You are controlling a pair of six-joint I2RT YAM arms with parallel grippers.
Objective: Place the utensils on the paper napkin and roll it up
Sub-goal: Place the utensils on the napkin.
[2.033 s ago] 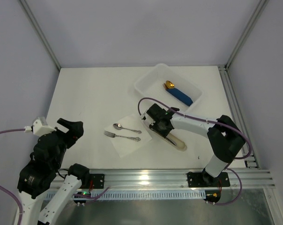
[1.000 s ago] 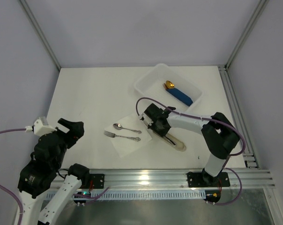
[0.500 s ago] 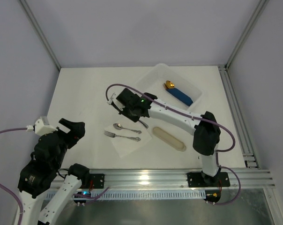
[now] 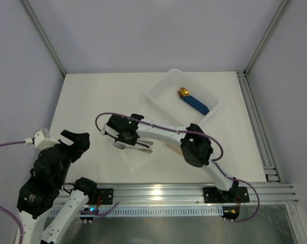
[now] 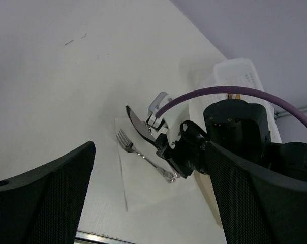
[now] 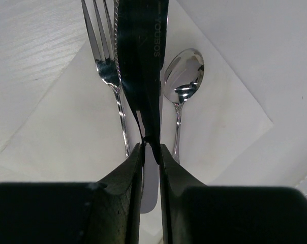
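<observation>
Robot lab test cell: white table (image 4: 102, 101), alu frame posts (image 4: 43, 35), plain grey walls (image 4: 153, 30), base rail (image 4: 158, 192).

Expect a polished, mirror-bright finish on the slim silver metal fork (image 6: 109, 66) and the silver metal spoon (image 6: 184, 81). The dark-bladed metal knife (image 6: 141, 56) is glossy too, with a finely serrated edge. The thin white paper napkin (image 6: 67, 132) is matt and soft-looking. The black fingers (image 6: 124, 175) of the right gripper (image 6: 151, 148) look like smooth, matt plastic. You will find the white rectangular plastic tray (image 4: 152, 93) patterned with small dimples and faintly translucent, the white table top (image 4: 92, 96) matt.
</observation>
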